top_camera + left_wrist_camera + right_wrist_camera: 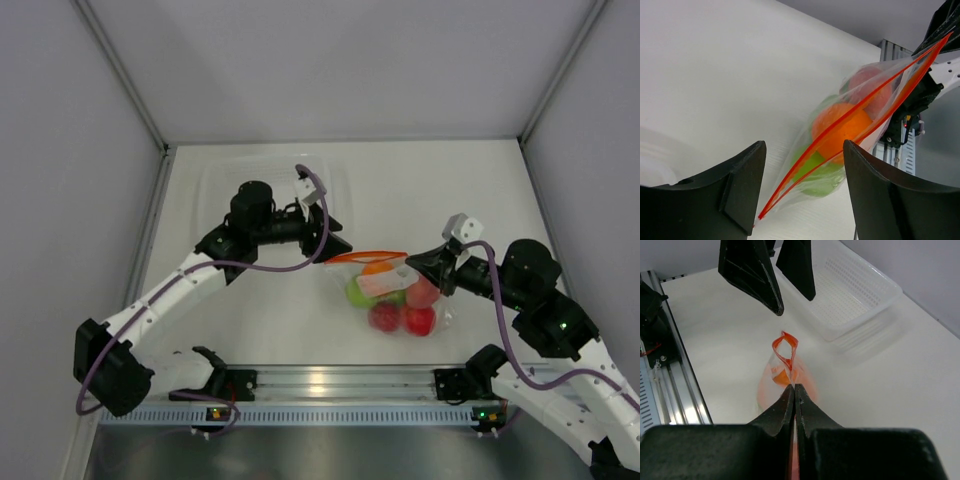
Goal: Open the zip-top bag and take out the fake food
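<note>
A white desk (pixel 480 200), seen from above, is boxed in by pale walls, with two white-and-black robot arms reaching in from the near edge. On the left, the left arm (pixel 180 285) bends inward beside a clear rigid tub (pixel 855 295) at the back left of the desk, and its left claw (pixel 335 246) points right toward the middle. That claw stands wide, its two black fingers (pixel 740 190) spread apart and gripping nothing. In its own wrist view the pointed left end of the zip-top bag (pixel 395 292) reaches into the gap between them, close to the left-hand finger; whether it touches cannot be told. The bag lies just right of centre, near the front rail (pixel 330 380), with its lower part resting on the desk and its top edge raised. Its orange-red zipper strip (pixel 366 257) runs nearly level from the left claw across to the right claw (pixel 415 262). In the right wrist view the far end of the mouth gapes in a small loop. Inside the bag sits the fake food (pixel 402 305): a lime green ball at the left, an orange one just under the strip, two red ones at the bottom and a pinkish one at the right. On the right, the right claw is pinched tight on the strip at the bag's right end, holding that edge up.
</note>
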`<state>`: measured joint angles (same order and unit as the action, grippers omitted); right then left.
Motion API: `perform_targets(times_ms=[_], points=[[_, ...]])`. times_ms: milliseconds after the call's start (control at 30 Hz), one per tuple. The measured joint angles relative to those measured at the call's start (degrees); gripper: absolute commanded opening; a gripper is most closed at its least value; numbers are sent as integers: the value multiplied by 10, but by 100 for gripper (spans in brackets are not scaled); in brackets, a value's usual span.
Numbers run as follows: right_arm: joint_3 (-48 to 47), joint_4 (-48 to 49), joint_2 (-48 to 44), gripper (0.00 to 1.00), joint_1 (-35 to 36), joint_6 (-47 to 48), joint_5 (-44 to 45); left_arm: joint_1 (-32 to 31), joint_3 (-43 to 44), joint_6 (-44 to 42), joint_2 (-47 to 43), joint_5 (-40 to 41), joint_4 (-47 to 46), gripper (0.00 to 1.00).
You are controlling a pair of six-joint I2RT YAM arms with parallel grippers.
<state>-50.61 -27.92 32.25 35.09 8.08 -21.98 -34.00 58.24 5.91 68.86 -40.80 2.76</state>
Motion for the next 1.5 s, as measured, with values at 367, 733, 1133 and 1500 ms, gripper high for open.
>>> perform_targets(times_ms=[367, 733, 1133, 1500], points=[[0, 9, -4, 0, 0, 9, -19, -50, -1, 5, 57, -8, -35, 62], [0, 17, 18, 0, 0, 9, -6, -50, -22, 31, 79, -39, -71, 61], [23, 49, 20, 0, 0, -1, -6, -51, -47, 40, 83, -48, -84, 42], [31, 73, 31, 0, 0, -9, 10, -66, -61, 71, 93, 27, -85, 0]])
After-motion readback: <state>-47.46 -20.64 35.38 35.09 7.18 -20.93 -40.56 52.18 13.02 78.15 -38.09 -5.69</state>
